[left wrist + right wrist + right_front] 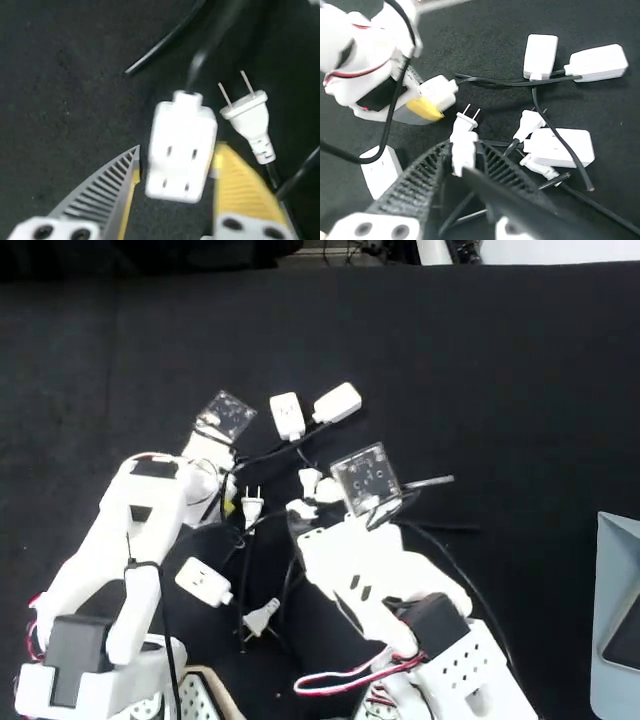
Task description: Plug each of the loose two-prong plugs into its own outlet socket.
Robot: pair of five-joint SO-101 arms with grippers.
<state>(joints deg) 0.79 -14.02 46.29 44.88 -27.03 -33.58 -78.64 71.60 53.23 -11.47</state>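
Observation:
My left gripper (177,151) is opening around a white outlet socket (180,140), its grey ribbed finger on one side and its yellow finger on the other; the socket's slots face the left wrist camera. Right beside it is a white two-prong plug (247,116), prongs pointing away. My right gripper (464,150) is shut on another white plug (463,134) between black ribbed fingers. In the high view the first plug (252,508) sits just right of the left gripper (226,492).
Two white outlets (287,415) (337,402) lie behind the grippers, another outlet (203,580) lies in front. A loose plug (262,617) and black cords tangle between the arms. More plugs (527,125) and an outlet (562,147) lie nearby. A grey bin (615,620) stands at the right edge.

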